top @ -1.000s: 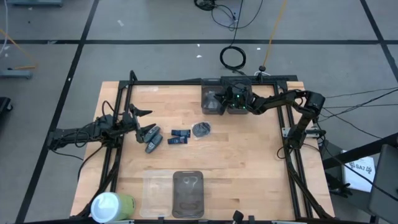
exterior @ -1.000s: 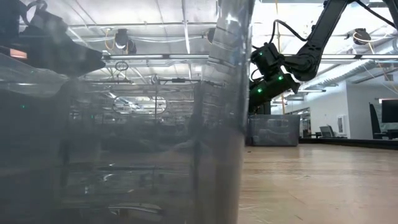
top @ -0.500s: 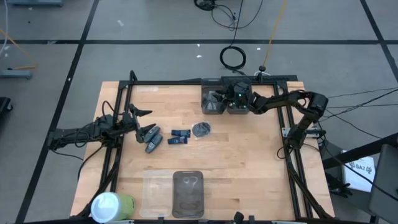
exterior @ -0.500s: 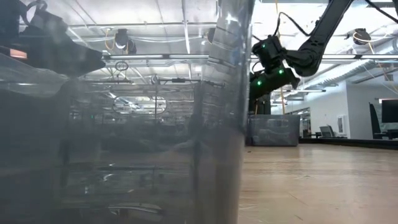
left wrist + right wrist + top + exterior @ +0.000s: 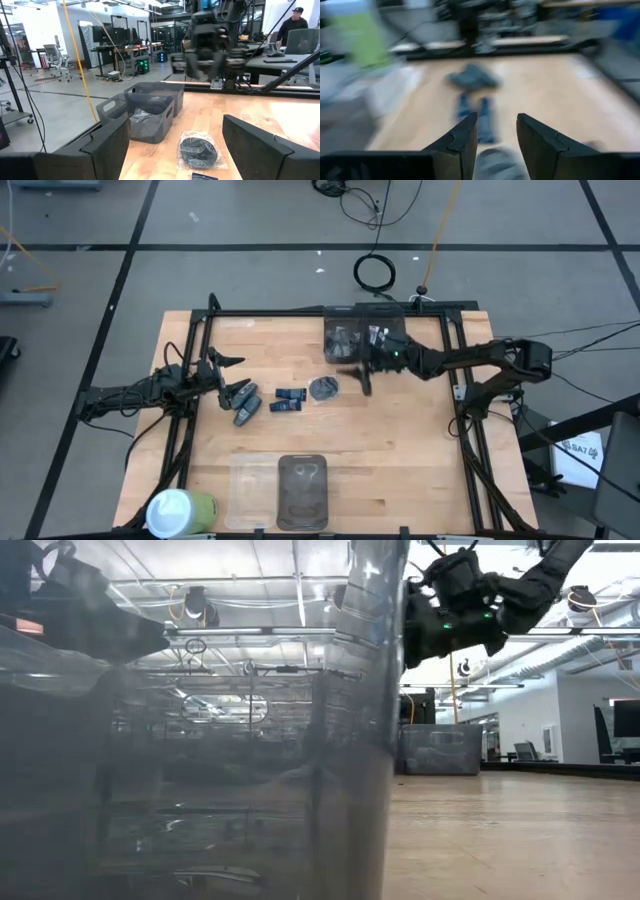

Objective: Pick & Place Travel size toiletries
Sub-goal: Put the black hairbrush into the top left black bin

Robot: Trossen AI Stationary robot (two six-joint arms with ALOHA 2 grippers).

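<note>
Table (image 5: pixel 400 460) of pale wood lies under both of my arms, and on it almost nothing has shifted since a second ago; the change is in my right arm. A second ago it was folded back with its wrist over the two dark bins (image 5: pixel 358 340) at the far edge. Now it is stretched out flatter across the table, and my right gripper (image 5: pixel 362 375) has come off the bins toward the middle, blurred with motion, just beside the round dark packet (image 5: pixel 323 388). Its fingers (image 5: pixel 462 140) stand partly apart with nothing between them, wider than they were a second ago. In the low view it sits higher in the picture than before.

My left gripper (image 5: pixel 232 377) waits where it was at the left side of the table, fingers (image 5: pixel 107 145) spread wide and empty, next to a grey oblong bottle (image 5: pixel 245 406).

Between the two grippers lie the two dark blue packs (image 5: pixel 288 399), side by side, unmoved, with the round packet just past them. More toiletries show inside the bins. The see-through bin (image 5: pixel 302 490) at the near edge and the white-and-green cylinder (image 5: pixel 178 512) at the near left corner are as before.
</note>
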